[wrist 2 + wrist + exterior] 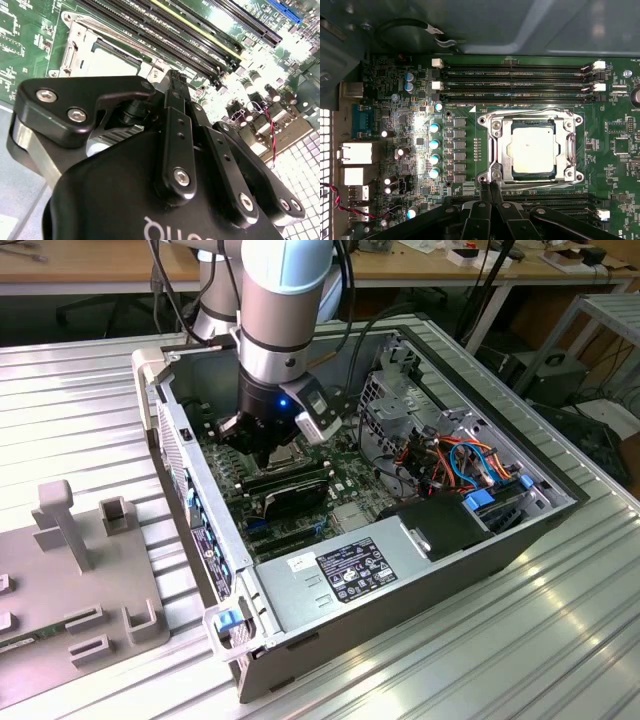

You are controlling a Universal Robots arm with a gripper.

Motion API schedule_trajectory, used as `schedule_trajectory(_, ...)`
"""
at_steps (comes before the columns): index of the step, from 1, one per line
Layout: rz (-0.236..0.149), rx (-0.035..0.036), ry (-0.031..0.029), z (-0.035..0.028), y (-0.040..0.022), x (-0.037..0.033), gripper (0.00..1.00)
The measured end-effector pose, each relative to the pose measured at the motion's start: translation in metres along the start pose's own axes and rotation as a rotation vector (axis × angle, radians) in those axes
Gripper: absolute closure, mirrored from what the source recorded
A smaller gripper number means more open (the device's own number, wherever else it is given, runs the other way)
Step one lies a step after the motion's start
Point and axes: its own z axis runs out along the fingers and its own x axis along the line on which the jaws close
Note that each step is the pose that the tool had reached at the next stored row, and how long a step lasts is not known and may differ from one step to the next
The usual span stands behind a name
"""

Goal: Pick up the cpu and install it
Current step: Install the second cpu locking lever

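End effector fingers are pinched together, tips touching, nothing between them. It sits low inside the computer case, tips just off one corner of the socket frame in the first wrist view. In the second wrist view the black linkages of the end effector cover most of the board, the socket frame showing beyond them.

cpu lies flat in the socket, metal top up, under the hinged frame, which is down around it. It is square, so no long axis; its edges run parallel to the memory slots. Top is dull silver-grey, plain, with a dark border between it and the frame. In the exterior view it is partly in sight, just right of the fingertips.

The case lies on its side, open face up, on a ribbed metal desk. Inside: green motherboard, memory slots on both sides of the socket, power supply box at the near edge, drive cage with orange and blue cables toward the exterior view's right.

On the exterior view's left, a grey fixture tray with upright pegs rests on the desk, well apart from the case.
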Motion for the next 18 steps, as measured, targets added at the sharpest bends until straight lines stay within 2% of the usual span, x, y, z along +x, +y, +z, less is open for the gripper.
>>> schedule_trajectory(2,0.000,-0.0002,-0.0001,0.0002,0.0001,-0.0024,0.89)
schedule_trajectory(8,0.000,-0.0003,-0.0002,0.0008,0.0002,-0.0154,0.89)
schedule_trajectory(15,0.000,-0.0002,-0.0001,0.0016,0.0006,-0.0354,0.89)
schedule_trajectory(18,0.000,-0.0002,-0.0001,0.0009,0.0019,-0.0358,0.89)
